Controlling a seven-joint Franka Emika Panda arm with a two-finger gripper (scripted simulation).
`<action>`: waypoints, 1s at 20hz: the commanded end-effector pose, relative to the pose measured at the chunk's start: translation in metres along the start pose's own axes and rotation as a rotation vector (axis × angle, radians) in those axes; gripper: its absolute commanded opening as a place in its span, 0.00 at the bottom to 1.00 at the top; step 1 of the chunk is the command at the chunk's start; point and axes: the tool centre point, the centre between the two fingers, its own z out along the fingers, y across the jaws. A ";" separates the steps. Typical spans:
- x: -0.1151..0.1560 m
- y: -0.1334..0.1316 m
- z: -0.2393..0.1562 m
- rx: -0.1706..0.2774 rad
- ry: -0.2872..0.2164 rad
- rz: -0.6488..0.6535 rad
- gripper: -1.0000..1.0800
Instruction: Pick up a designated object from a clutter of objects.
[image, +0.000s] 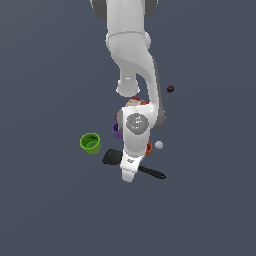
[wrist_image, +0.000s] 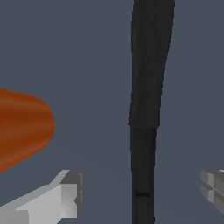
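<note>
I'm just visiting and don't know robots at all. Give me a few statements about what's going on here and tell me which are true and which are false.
1. The gripper has its fingers spread, one on each side of the black spatula's handle. True.
2. The spatula is already lifted off the surface. False: in the exterior view it lies flat, blade towards the green cup.
3. The green cup stands apart from the arm, on the exterior view's left. True.
4. The fingers are squeezing the orange cup. False: it sits off to one side, outside the fingers.
5. The small white ball rests inside the green cup. False: it lies on the surface at the exterior view's right.
</note>
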 end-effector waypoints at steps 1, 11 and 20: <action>-0.001 -0.007 0.011 0.016 -0.005 -0.002 0.96; -0.001 -0.007 0.012 0.017 -0.005 -0.002 0.00; 0.005 -0.001 -0.013 0.001 -0.001 -0.003 0.00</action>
